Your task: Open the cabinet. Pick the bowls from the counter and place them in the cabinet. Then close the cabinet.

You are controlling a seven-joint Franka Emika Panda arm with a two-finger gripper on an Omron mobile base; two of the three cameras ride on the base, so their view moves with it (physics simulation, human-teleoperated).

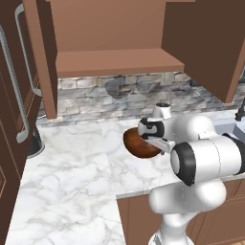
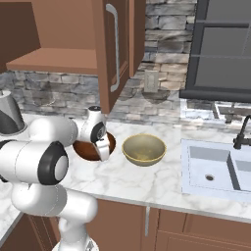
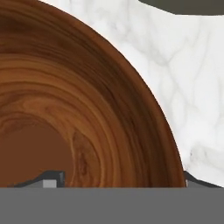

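My gripper [image 3: 118, 181] sits low over the dark wooden bowl [image 1: 141, 143] on the white marble surface [image 1: 72, 177], one fingertip inside its hollow, one outside its rim. The jaws straddle the wall; I cannot tell whether they grip it. The pale bowl [image 2: 143, 149] rests just right of it. Above, the cabinet [image 1: 115, 62] stands open.

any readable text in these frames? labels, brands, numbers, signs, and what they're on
None. No words, numbers or logos can be read anywhere.
Wooden bowl: wood grain only, no marking.
Beige bowl: plain inside, no print seen.
Cabinet, doors open: bare wood, no label.
Wall plate on the stone backsplash: blank.
Marble counter: grey veins only.
Robot arm: plain white and dark shells, no branding visible.
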